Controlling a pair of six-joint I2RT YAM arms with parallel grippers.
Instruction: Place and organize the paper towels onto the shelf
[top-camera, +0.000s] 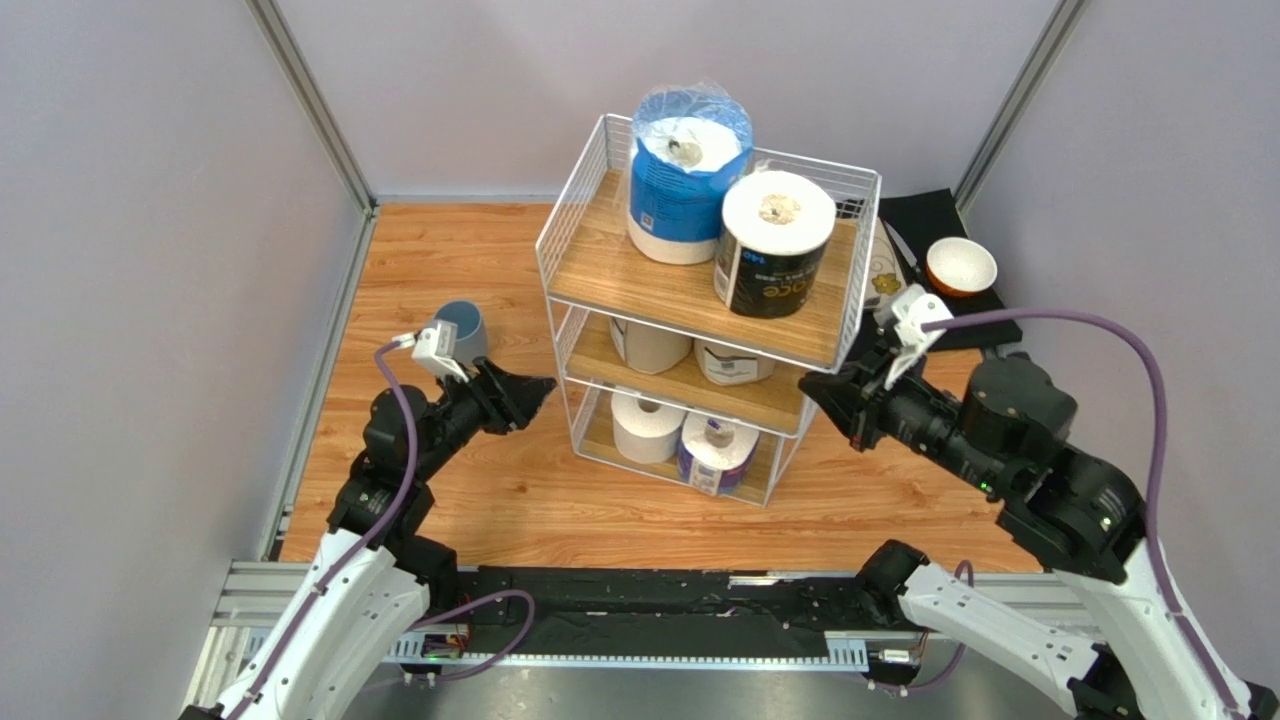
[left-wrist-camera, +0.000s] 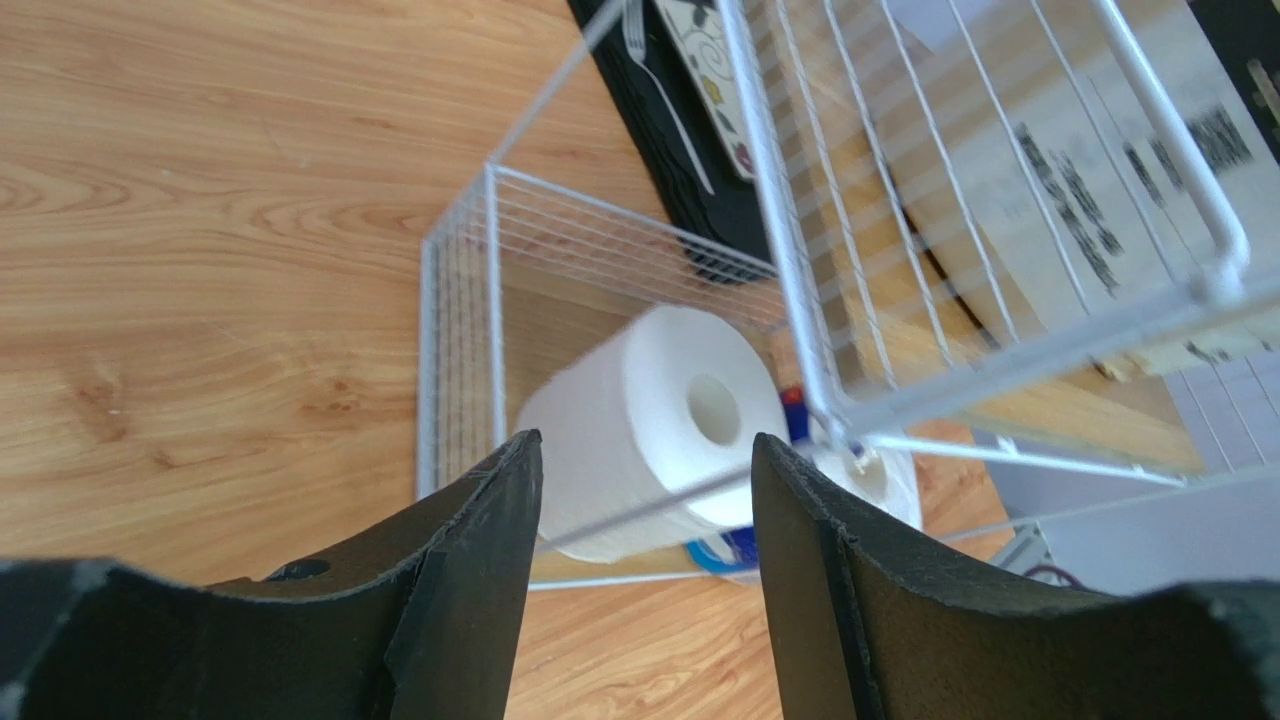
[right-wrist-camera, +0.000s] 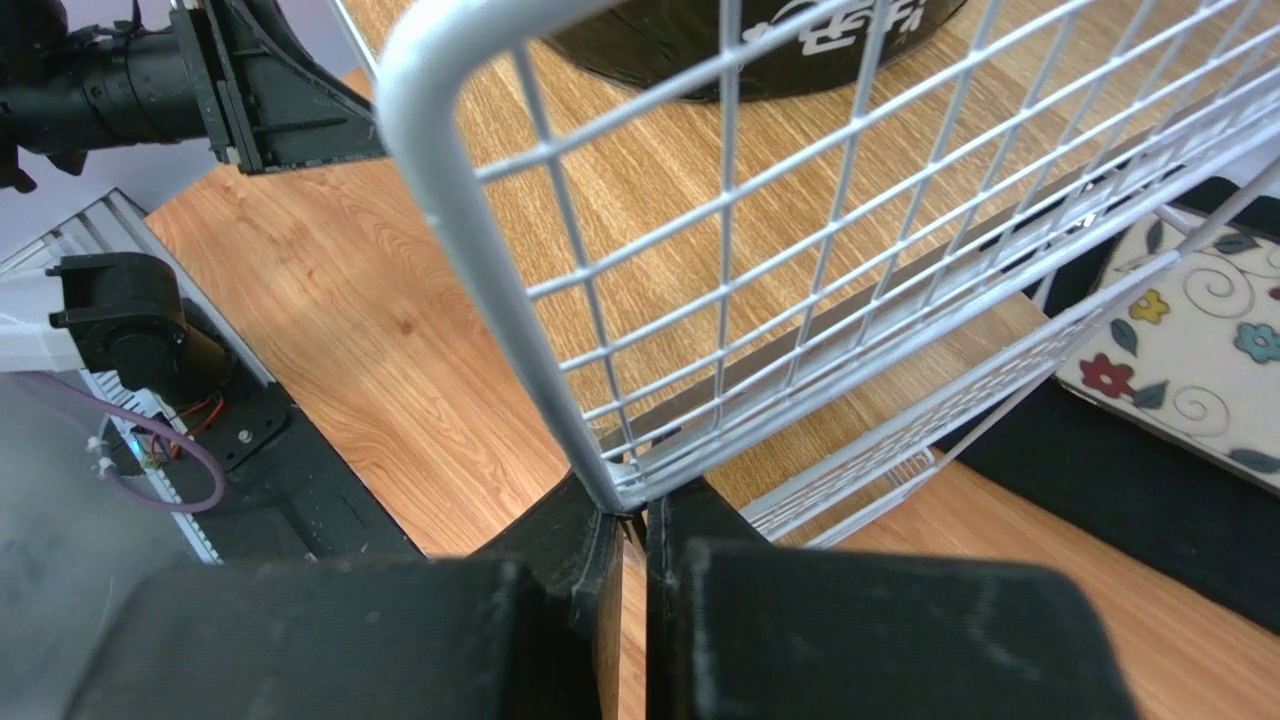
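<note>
The shelf (top-camera: 586, 180) stands mid-table with three tiers. The top tier holds a blue-plastic-wrapped roll (top-camera: 685, 173) and a dark-wrapped roll (top-camera: 774, 240). The middle tier holds two tan rolls (top-camera: 649, 345) (top-camera: 733, 363). The bottom tier holds a plain white roll (top-camera: 649, 428) and a blue-labelled roll (top-camera: 718, 450). My left gripper (top-camera: 534, 393) is open and empty just left of the shelf. In the left wrist view its gripper (left-wrist-camera: 646, 443) frames the plain white roll (left-wrist-camera: 646, 420) behind the wire. My right gripper (top-camera: 819, 393) is shut on the shelf's front right wire corner (right-wrist-camera: 601, 488).
A blue cup (top-camera: 461, 327) stands behind the left arm. A black mat (top-camera: 984, 308) at the right holds a small bowl (top-camera: 959, 267) and a patterned plate (right-wrist-camera: 1202, 353). Grey walls enclose the table on three sides.
</note>
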